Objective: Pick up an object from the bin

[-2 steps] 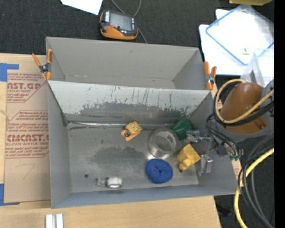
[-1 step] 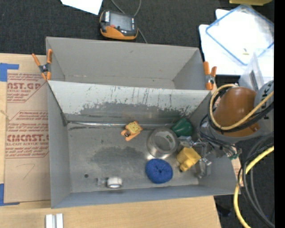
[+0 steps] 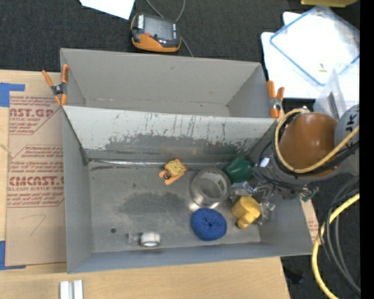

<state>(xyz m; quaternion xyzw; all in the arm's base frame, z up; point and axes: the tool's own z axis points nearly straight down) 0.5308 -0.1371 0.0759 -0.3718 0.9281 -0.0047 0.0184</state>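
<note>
Yellow toy (image 3: 245, 212) at the bin's (image 3: 128, 204) four o'clock, my gripper (image 3: 258, 197) right over it, touching. Jaws spread or pinching, I can't tell. Blue ball (image 3: 208, 225) at its nine o'clock, silver ring (image 3: 208, 187) at ten, green lump (image 3: 238, 168) at twelve.

The grey metal bin (image 3: 163, 56) stands on a light wooden board, with a dark, nearly black surface (image 3: 35, 35) that runs behind it and along the top of the camera view. On that surface, just behind the bin's far rim, lies a small orange and black device (image 3: 155, 33) with a thin dark cable (image 3: 165, 9) leading away from it. Left of the device, a white sheet (image 3: 111, 7) is cut off by the top edge. At upper right lie clear plastic pieces, one a flat lid with a blue border (image 3: 315, 47). The light is even, with no hard shadows.
</note>
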